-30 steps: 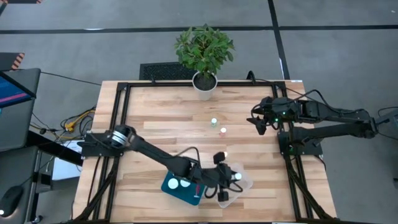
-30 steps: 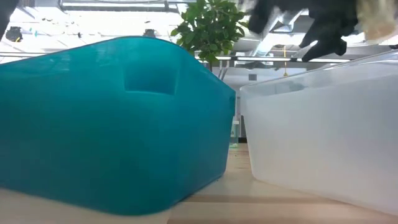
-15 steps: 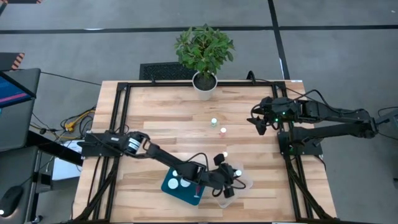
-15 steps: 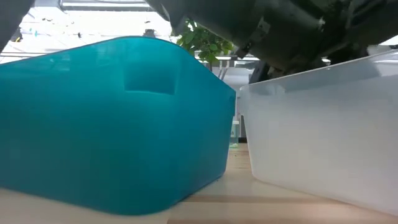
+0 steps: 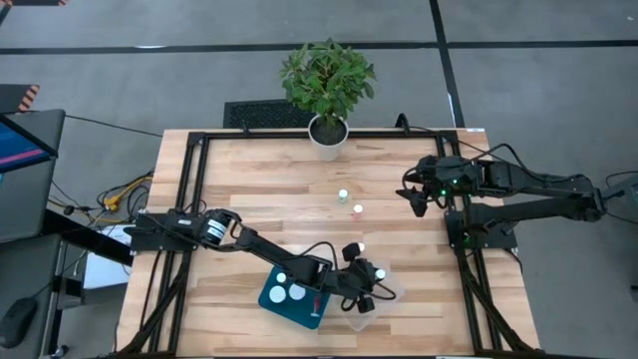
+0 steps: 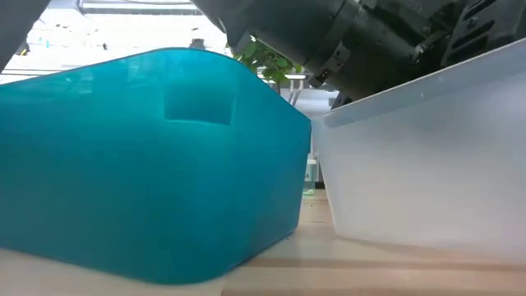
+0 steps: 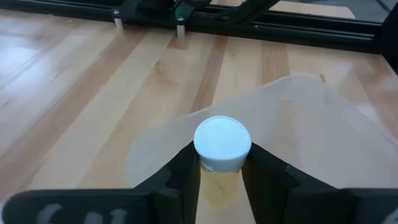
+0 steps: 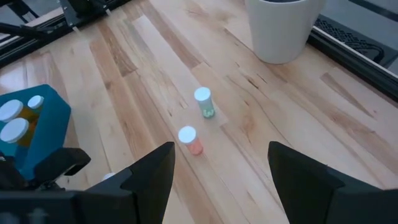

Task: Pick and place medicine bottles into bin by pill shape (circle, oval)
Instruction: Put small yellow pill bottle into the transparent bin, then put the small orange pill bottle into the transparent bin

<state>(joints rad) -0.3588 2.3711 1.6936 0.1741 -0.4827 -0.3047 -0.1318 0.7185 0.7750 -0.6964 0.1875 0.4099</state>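
I start at the left of the table in the high view: my left arm reaches across to the near edge, past the blue bin (image 5: 289,296), which already holds bottles with white caps showing. The left gripper (image 5: 365,295) sits over the clear bin (image 5: 391,295), just to the right of the blue one, the two bins side by side and close to touching. In the left wrist view the fingers (image 7: 185,177) are pinched on a bottle (image 7: 222,144), one on either side of its body just under the white cap; the cap faces the camera, so I judge the bottle's long axis is tilted, in line with the gripper's reach, and the bin floor lies directly beyond it. The coming move, as I read it, is a release straight down, so what counts is that the bottle hangs inside the clear bin's walls, not over its rim; the low view shows the arm low at that bin's edge. Further right, three bottles stand loose mid-table: a greenish one (image 5: 342,194), a pinkish one (image 5: 357,210) and one (image 5: 361,247) near the bins. At the far right, my right gripper (image 5: 417,196) waits with fingers spread, nearer to the first two.
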